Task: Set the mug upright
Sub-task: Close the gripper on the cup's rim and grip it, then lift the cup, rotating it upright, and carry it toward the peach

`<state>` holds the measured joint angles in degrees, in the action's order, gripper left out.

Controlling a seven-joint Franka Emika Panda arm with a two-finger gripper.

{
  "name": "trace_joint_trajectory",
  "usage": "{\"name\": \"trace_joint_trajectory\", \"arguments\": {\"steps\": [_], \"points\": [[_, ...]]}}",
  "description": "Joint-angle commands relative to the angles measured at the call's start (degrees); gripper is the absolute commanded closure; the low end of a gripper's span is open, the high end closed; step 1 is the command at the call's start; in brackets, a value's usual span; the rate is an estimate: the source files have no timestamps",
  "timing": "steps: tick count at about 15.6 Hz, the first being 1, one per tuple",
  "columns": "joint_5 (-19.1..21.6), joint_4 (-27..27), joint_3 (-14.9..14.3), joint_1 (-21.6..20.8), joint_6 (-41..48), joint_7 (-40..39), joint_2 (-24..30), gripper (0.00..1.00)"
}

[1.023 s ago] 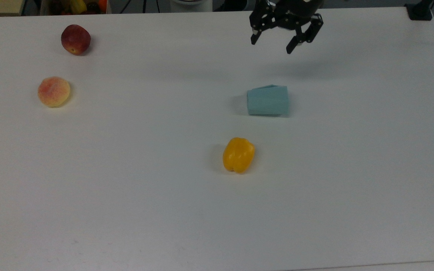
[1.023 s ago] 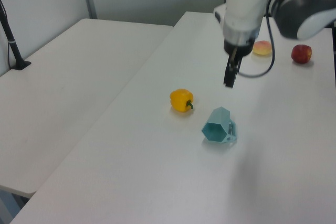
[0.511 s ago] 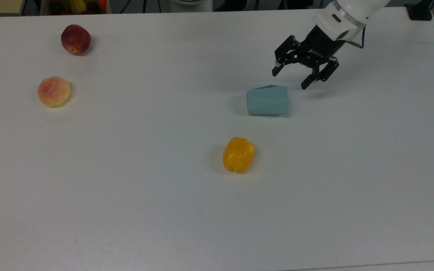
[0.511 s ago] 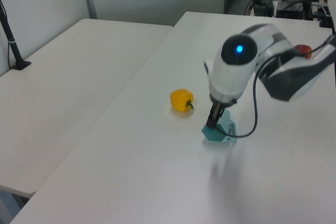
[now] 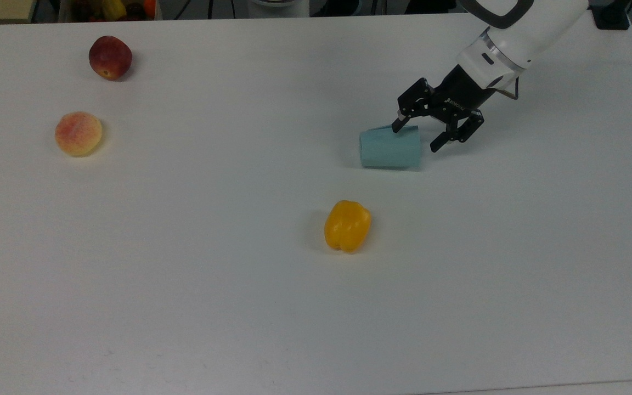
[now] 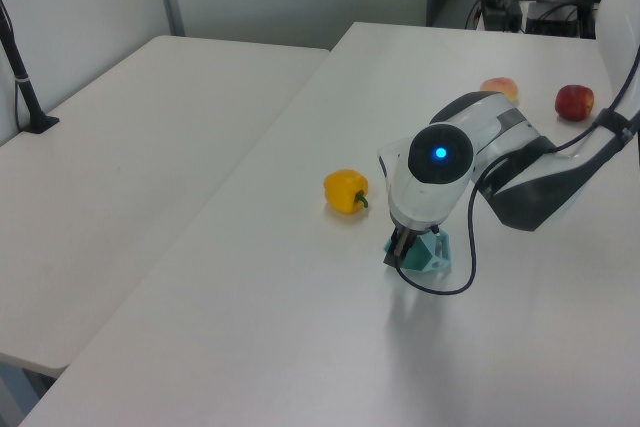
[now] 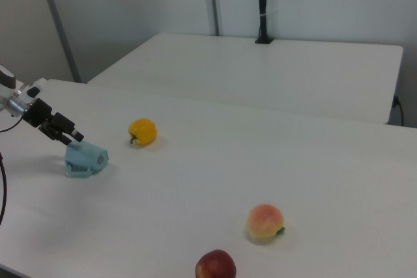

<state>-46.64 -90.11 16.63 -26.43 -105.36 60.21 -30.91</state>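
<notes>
Mug (image 5: 389, 148) lies on its side on the white table (image 5: 184, 302), above the yellow pepper (image 5: 347, 225) in the top view. Gripper (image 5: 415, 133) is at the mug's right end in the top view, jaws spread, one fingertip (image 5: 396, 125) over its upper edge, nothing pinched.
</notes>
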Motion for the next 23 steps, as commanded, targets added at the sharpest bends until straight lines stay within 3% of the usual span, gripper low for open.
{"name": "trace_joint_trajectory", "arguments": {"steps": [1, 4, 6, 7, 8, 11, 12, 17, 23], "points": [[-1.1, -1.4, -0.2, 0.1, 6.0, 0.9, 0.9, 0.00], [-1.6, -1.9, -0.4, 0.8, 9.9, 0.9, 0.9, 0.01], [-1.7, -2.0, -0.5, 0.9, 11.4, 0.9, 0.9, 0.08], [-2.1, -2.4, -0.5, 0.9, 11.3, 0.9, 0.8, 0.17], [-2.8, -2.9, -0.5, 1.2, 11.2, 1.0, 0.8, 0.26], [-3.1, -3.1, -0.5, 1.8, 10.8, 0.7, 0.7, 0.90], [-3.0, -3.1, -0.4, 2.3, 10.7, 0.6, 0.8, 1.00], [-0.9, -3.1, -0.3, 5.2, 10.7, -3.9, 2.6, 1.00], [15.4, -1.7, -0.2, 10.9, 10.7, -22.0, 10.1, 1.00]]}}
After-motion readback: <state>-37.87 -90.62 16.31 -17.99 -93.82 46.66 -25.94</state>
